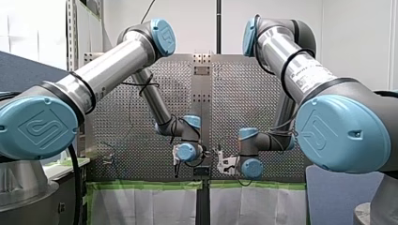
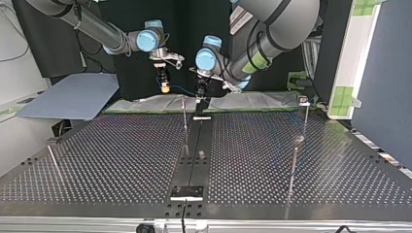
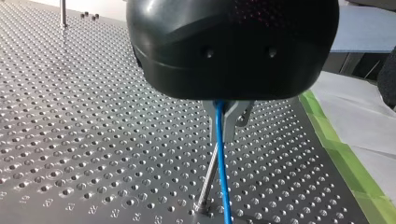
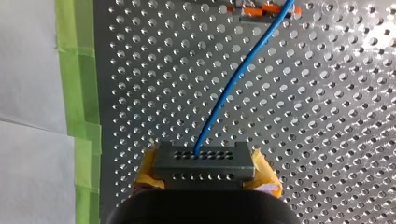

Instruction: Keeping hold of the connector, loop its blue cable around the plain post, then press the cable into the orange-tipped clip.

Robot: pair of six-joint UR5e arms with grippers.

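My right gripper (image 4: 203, 176) is clamping the grey connector (image 4: 203, 161) between its yellow pads (image 4: 267, 181), closed snugly on the connector's two sides. It is hovering over the perforated table (image 4: 327, 140), close to the taped edge.

One blue cable (image 4: 233, 79) is leaving the connector's face and running across the table to the single orange-tipped clip (image 4: 264, 8). It is crossing the clip's orange parts there, though I cannot tell whether it is seated.

My left gripper (image 3: 229, 126) is hanging with its metal fingers (image 3: 223, 119) drawn together around the same cable, which is dropping between them toward the table. A thin post (image 3: 208, 179) is standing just beside the cable below those fingers.

In the top view both grippers are hovering side by side near the table's far edge, and I am counting four uprights there. A middle post (image 2: 184, 114) is rising between the two grippers. A right-edge post (image 2: 305, 119) is standing near the far corner at that view's right. A left-edge post (image 2: 52, 158) is standing well apart from both, by the edge at the view's left.

Green tape (image 4: 77, 70) is lining the table's edge, with white sheeting (image 4: 28, 70) lying beyond it.
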